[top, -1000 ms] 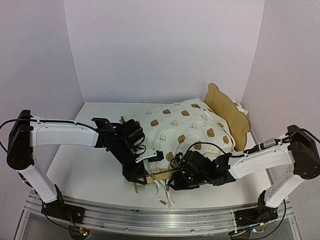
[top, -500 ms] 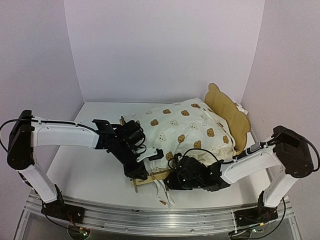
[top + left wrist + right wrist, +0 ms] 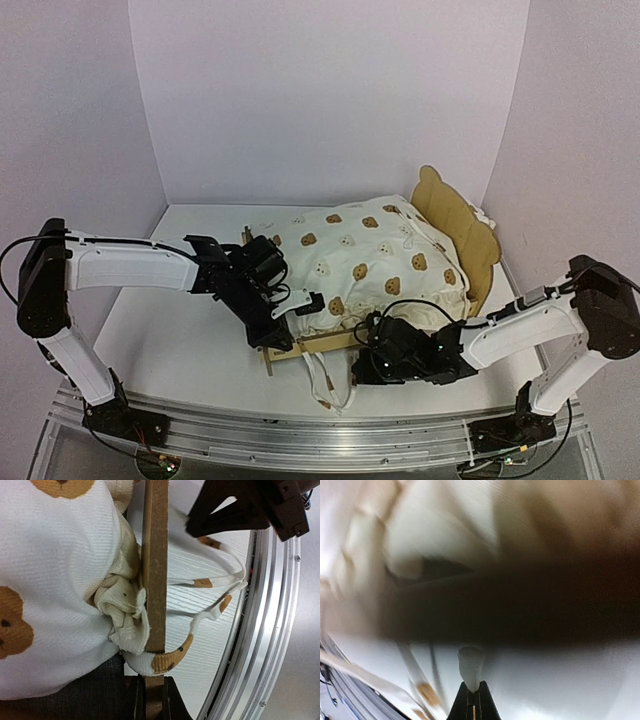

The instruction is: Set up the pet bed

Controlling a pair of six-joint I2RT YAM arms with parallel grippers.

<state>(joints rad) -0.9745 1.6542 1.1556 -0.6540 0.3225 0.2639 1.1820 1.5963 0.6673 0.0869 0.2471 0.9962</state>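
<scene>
The cushion (image 3: 370,255) lies in the pet bed (image 3: 452,212); left tool (image 3: 154,700) grips its side rail (image 3: 155,555), right tool (image 3: 471,689) closed.

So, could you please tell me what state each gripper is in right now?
Left gripper: closed on the wooden rail of the pet bed.
Right gripper: closed; whether it pinches anything is too blurred to tell.

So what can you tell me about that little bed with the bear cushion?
The pet bed is a light wooden frame with a bear-eared headboard, topped by a puffy cream cushion printed with brown bears. It lies slantwise on the white table, ties trailing off its near end. The left gripper clamps its wooden side rail.
</scene>
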